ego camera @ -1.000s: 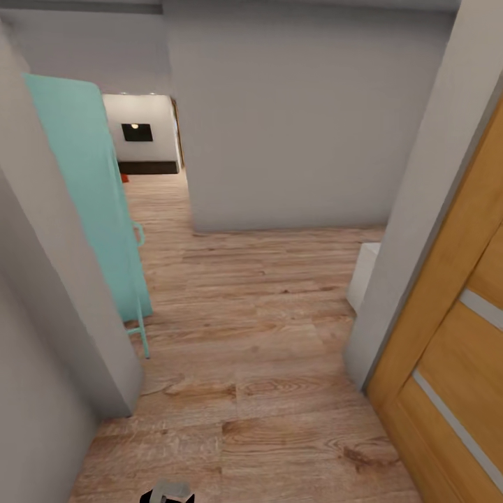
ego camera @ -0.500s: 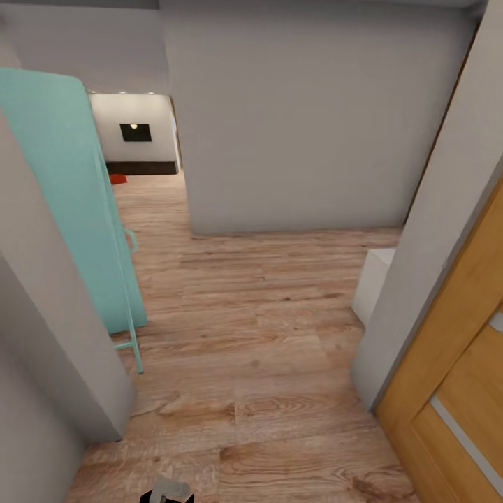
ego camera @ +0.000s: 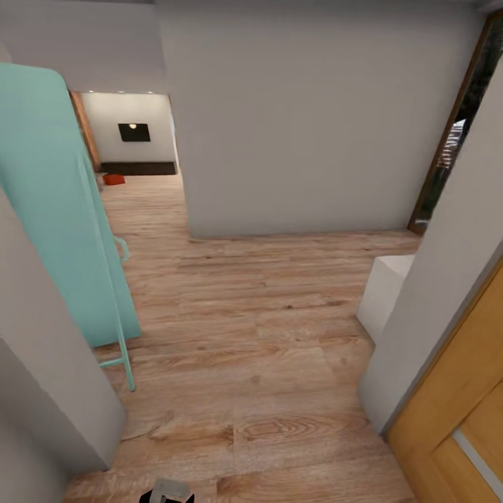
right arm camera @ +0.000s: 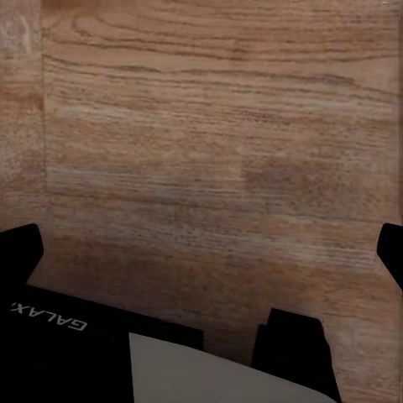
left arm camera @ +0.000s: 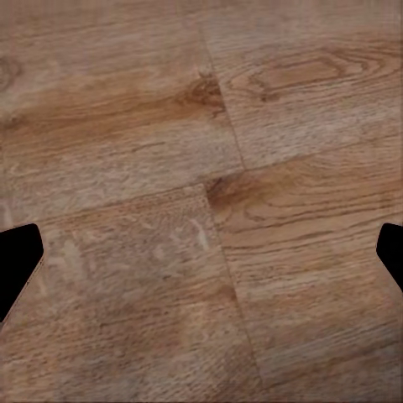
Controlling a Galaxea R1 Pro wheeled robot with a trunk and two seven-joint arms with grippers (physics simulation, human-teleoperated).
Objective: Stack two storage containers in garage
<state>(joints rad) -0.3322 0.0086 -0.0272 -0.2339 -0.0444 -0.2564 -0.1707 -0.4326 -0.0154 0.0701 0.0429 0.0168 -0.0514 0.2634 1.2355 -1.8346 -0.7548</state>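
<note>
Head view: the robot stands in a hallway on light wood-plank floor (ego camera: 265, 335), with grey walls to either side, an upright turquoise ironing board at the left and a wooden door (ego camera: 454, 433) at the right. Through the far opening the living room (ego camera: 133, 140) is visible, with its black wall TV (ego camera: 133, 132) and long low dark cabinet (ego camera: 137, 168). One small orange-red shape, judged to be one of the storage containers (ego camera: 114, 179), lies on the plank floor before that cabinet, well away from the robot. A second container cannot be made out. Judgement: the task is at its start; no container is carried, none has reached the garage, and the approach to the living room is not yet complete.

Left wrist view: the left end effector (left arm camera: 201, 252) hangs over bare plank floor, its two fingertips (left arm camera: 17, 260) at the far edges of the picture, spread wide, nothing between them.

Right wrist view: the right end effector (right arm camera: 201, 252) likewise faces plank floor, fingertips (right arm camera: 18, 248) wide apart and empty, with part of the robot's own dark body (right arm camera: 84, 353) below it. The container is nowhere near either end effector.
</note>
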